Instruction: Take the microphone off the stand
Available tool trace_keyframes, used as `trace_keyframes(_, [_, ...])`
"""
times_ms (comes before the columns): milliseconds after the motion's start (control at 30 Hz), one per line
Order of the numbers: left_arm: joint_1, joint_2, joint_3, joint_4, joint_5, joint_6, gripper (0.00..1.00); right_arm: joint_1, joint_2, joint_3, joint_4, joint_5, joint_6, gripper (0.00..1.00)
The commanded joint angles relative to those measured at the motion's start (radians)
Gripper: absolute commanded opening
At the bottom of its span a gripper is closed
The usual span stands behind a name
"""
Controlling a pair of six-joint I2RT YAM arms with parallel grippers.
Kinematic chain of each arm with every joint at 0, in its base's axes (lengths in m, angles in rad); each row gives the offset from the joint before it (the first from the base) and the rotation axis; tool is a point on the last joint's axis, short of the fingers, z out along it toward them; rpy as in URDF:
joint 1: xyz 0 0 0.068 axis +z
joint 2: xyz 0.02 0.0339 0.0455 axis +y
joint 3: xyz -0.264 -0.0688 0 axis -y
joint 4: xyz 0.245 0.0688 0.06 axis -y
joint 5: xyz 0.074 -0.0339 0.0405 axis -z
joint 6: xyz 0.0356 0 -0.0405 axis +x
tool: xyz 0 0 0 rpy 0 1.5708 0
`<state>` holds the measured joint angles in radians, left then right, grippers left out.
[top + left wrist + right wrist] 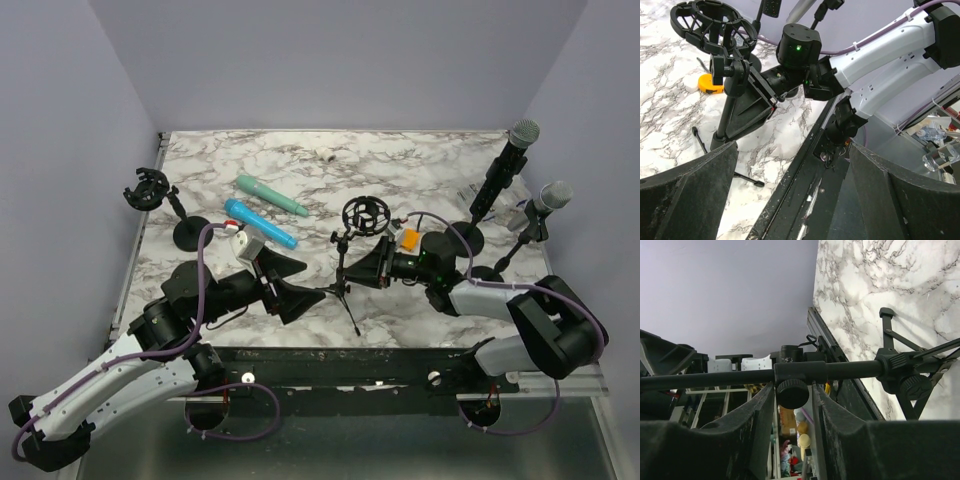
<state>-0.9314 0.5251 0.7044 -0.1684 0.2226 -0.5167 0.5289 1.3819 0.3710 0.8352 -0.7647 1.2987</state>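
A black tripod stand (345, 270) stands at the table's middle, and its ring-shaped shock mount (365, 214) is empty. A blue microphone (260, 223) and a teal one (272, 196) lie on the marble behind my left gripper. My right gripper (368, 266) is shut on the stand's pole; in the right wrist view its fingers (755, 420) flank the pole's collar and knob (792, 392). My left gripper (298, 284) is open and empty just left of the tripod's legs. The left wrist view shows the stand (732, 95) and the mount (712, 25) beyond its wide-open jaws.
An empty stand with a round base (160, 200) is at the far left. Two more stands at the right edge hold grey-headed microphones (505, 160) (545, 205). An orange tape measure (408, 238) lies by my right wrist. The table's black front rail (400, 355) is close below.
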Motion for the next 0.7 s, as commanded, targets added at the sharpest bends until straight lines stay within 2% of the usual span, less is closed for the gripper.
trace_keyframes(0, [-0.004,0.001,0.007,-0.020,0.027,0.002,0.91,-0.011,0.039,0.002,0.078,-0.041,0.015,0.36])
trace_keyframes(100, [-0.004,-0.001,0.007,-0.020,0.028,0.003,0.91,-0.015,0.062,0.005,0.085,-0.045,-0.001,0.28])
trace_keyframes(200, [-0.005,0.000,0.009,-0.022,0.030,0.007,0.91,-0.023,0.094,0.005,0.076,-0.041,-0.053,0.11])
trace_keyframes(233, [-0.004,0.000,0.010,-0.022,0.030,0.009,0.91,-0.025,0.110,0.006,0.075,-0.041,-0.081,0.02])
trace_keyframes(367, [-0.005,0.006,0.017,-0.023,0.039,0.016,0.91,-0.025,0.129,0.009,0.024,-0.003,-0.323,0.01])
trace_keyframes(500, [-0.006,0.008,0.009,-0.011,0.038,0.018,0.91,-0.021,0.094,-0.029,0.114,0.008,-0.576,0.01])
trace_keyframes(567, [-0.006,0.008,-0.001,0.003,0.034,0.016,0.91,-0.004,0.060,-0.030,0.084,0.055,-0.686,0.01])
trace_keyframes(667, [-0.006,0.012,-0.004,0.017,0.032,0.015,0.91,0.002,0.046,-0.008,0.058,0.076,-0.755,0.01])
